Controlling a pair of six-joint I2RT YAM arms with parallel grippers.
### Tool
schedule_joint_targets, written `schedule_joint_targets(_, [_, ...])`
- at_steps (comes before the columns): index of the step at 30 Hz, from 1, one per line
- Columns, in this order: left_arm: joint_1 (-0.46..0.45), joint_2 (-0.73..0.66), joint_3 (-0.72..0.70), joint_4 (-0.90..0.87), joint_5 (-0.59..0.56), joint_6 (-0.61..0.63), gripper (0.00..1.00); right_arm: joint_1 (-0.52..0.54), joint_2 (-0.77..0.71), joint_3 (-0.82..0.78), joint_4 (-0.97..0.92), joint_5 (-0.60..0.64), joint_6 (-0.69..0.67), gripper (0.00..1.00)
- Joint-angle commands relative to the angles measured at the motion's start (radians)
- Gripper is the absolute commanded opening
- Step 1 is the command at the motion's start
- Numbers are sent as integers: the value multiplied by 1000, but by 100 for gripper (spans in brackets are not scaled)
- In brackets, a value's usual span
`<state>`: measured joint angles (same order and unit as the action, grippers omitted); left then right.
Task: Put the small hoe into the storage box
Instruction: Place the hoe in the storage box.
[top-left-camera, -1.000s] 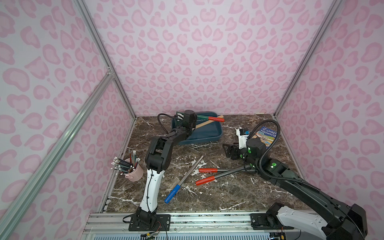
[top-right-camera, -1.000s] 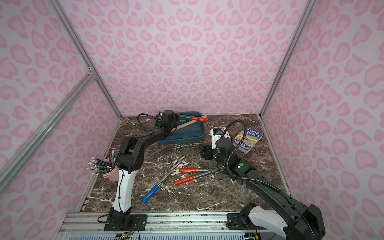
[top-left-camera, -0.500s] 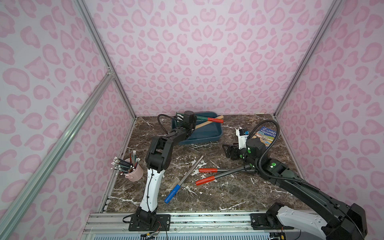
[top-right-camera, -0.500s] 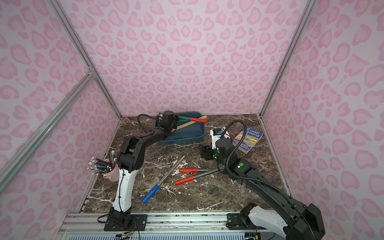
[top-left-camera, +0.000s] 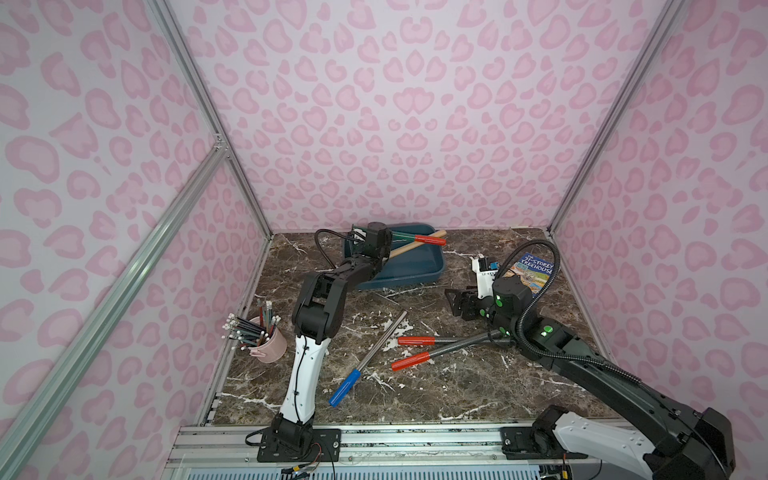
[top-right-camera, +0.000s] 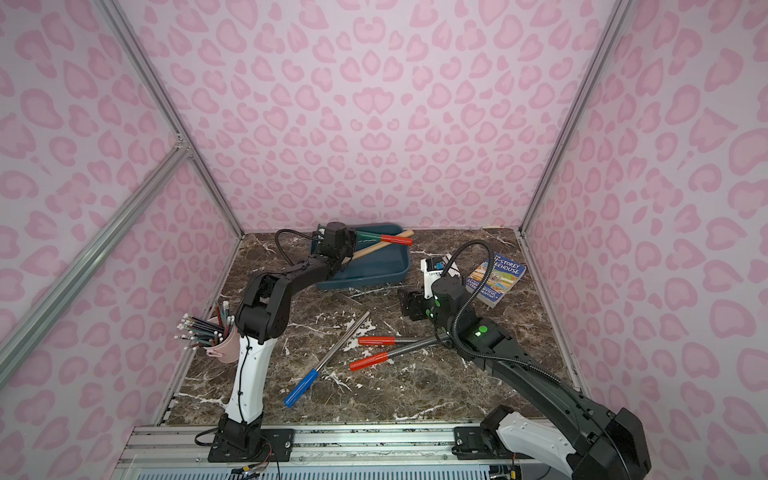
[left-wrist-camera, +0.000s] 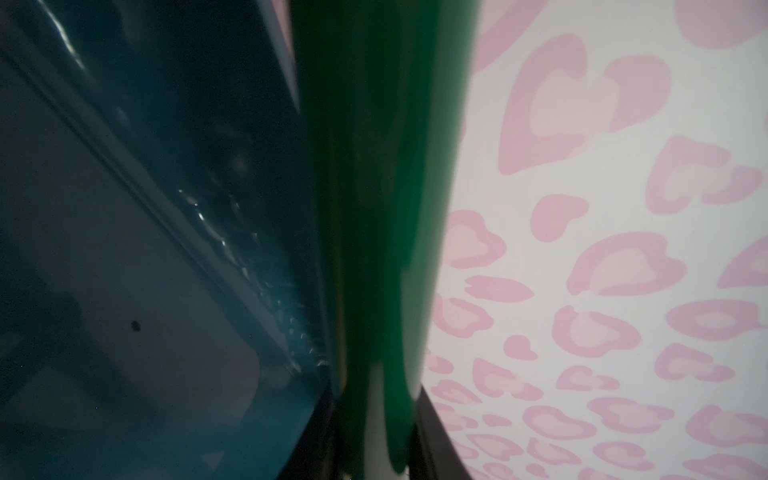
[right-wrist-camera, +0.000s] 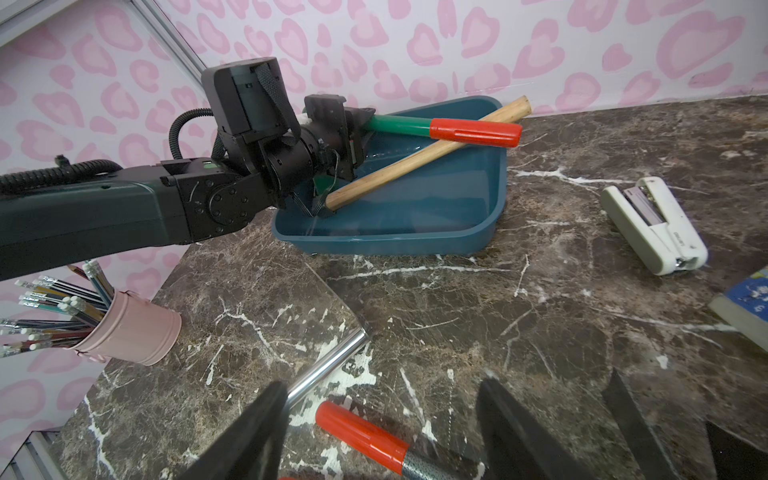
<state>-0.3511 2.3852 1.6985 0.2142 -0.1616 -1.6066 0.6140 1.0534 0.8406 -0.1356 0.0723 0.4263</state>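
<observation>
The storage box (top-left-camera: 432, 272) (top-right-camera: 400, 270) (right-wrist-camera: 478, 237), a shallow teal tub, stands at the back of the marble table. My left gripper (top-left-camera: 387, 242) (top-right-camera: 353, 242) (right-wrist-camera: 359, 124) is shut on the small hoe (top-left-camera: 430, 240) (top-right-camera: 397, 240) (right-wrist-camera: 473, 132), a green shaft with a red grip, held level over the box's back rim. The left wrist view shows its green metal (left-wrist-camera: 374, 208) between my jaws, with the box wall (left-wrist-camera: 166, 166) beside it. My right gripper (top-left-camera: 455, 301) (top-right-camera: 409, 303) (right-wrist-camera: 382, 384) hangs open and empty above the table, right of centre.
A wooden-handled tool (top-left-camera: 411, 249) (right-wrist-camera: 415, 162) lies slanted in the box. Two red-gripped grey tools (top-left-camera: 415, 340) (right-wrist-camera: 361, 432) and a blue-gripped chrome tool (top-left-camera: 365, 365) lie mid-table. A pink pencil cup (top-left-camera: 270, 345), a white stapler (top-left-camera: 482, 270) and a book (top-left-camera: 534, 272) stand around.
</observation>
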Motion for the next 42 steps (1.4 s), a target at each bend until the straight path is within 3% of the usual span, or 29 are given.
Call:
schedule_joint_targets(1, [8,13,5,42,8,-33,29,0,-7,-8,28,4,-6,76])
schedule_joint_targets(5, [9,12,1,44,2,-27,36,-1,-10,-13,29,1,-1,76])
schedule_joint_targets(8, [11,13,-5,46,7,-39,36,-1,-13,-14,27,3,-2,76])
schedule_joint_targets(12, [13,11,-6,50,10,-42,57,-2,-16,-16,26,4,-2,75])
schedule_joint_targets(21, [13,-21,-41,78,16,-34,63,-1,-21,-23,26,1,4,75])
schedule_joint_targets(33, [10,-179,-198,129,23,23,68,-1,-11,-30,41,-17,11,77])
schedule_joint_targets(36, [8,-206,-220,135,50,62,68,-1,-17,-32,42,-19,7,79])
schedule_joint_targets(38, [4,-235,-242,134,70,101,68,0,-23,-35,41,-16,7,85])
schedule_joint_targets(42, [-1,-294,-258,83,99,233,68,-2,-27,-49,43,-24,3,90])
